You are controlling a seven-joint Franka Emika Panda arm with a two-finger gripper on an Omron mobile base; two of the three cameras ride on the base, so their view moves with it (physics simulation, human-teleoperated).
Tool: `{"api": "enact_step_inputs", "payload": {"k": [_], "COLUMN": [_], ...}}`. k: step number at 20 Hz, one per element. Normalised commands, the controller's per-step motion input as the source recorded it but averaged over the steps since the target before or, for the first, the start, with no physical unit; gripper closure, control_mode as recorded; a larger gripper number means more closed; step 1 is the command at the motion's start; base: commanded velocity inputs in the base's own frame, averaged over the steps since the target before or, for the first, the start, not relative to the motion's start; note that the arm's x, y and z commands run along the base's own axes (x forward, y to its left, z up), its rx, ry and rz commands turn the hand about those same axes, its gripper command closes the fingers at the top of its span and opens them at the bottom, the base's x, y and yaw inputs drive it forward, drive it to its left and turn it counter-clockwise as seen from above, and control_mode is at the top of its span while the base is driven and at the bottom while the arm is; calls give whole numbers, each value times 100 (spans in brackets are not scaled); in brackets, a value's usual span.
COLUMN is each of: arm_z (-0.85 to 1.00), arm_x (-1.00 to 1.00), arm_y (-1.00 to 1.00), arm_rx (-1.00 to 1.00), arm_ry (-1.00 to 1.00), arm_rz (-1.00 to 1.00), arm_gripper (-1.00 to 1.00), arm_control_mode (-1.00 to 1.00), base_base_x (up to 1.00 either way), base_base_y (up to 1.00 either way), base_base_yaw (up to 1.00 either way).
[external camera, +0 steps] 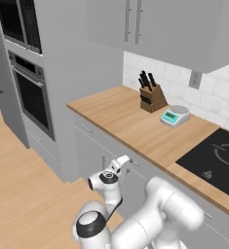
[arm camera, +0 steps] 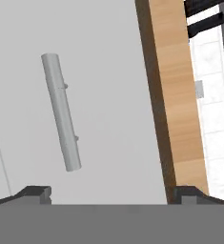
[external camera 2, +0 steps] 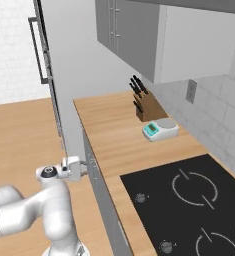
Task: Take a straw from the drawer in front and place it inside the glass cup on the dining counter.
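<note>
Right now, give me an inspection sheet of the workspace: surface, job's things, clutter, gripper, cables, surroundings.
Surface: wooden worktop along the tiled wall, with a black cooktop set into it.
Job's things: drawer shut, its grey front and silver bar handle close ahead of the hand; straw and glass cup nothing seen.
Clutter: knife block and small kitchen scale side by side on the worktop, near the wall.
Gripper: gripper open, empty, facing the drawer front, not touching the handle.
Cables: nothing seen.
Surroundings: wall ovens in a tall grey unit, upper cabinets, a wall outlet, wooden floor.
</note>
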Motion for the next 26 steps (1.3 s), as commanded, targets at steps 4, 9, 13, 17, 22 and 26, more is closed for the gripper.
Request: {"api": "enact_step_inputs", "payload": {"k": [4,9,13,17,22,26], "arm_z": [-27,-33,-55,-64,-36,-1], "arm_x": [54,66,54,36,9,0], "arm_y": [0,0,0,0,-10,-26], "arm_rx": [1,0,0,0,0,0], "arm_ry": [0,0,5,8,1,-4], "arm_rz": [6,2,0,0,0,0], "arm_gripper": [-100,-100,-100,-100,-100,-100], "arm_control_mode": [-100,-100,-100,-100,-100,-100], "base_base_x": [0,0,0,0,0,0], "base_base_y": [0,0,0,0,0,0], "base_base_yaw": [0,0,0,0,0,0]}}
